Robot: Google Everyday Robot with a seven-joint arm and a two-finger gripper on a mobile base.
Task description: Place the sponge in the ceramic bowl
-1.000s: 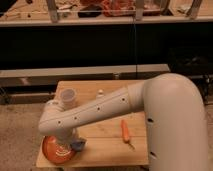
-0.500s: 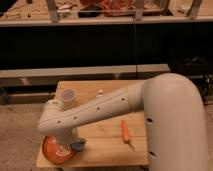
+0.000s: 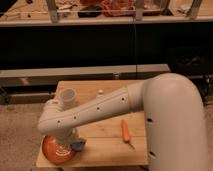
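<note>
The ceramic bowl, a wide orange dish with white ring lines, sits at the front left corner of the wooden table. The white arm reaches in from the right, bends at the left, and points down over the bowl. My gripper is low over the bowl's right side, mostly hidden by the wrist. The sponge, a small grey-blue lump, shows at the bowl's right rim just below the gripper. Whether the gripper holds the sponge is not visible.
A whitish translucent cup stands at the back left of the table, behind the arm. An orange carrot lies right of centre. A dark shelf unit rises behind the table. The arm's large shoulder fills the right side.
</note>
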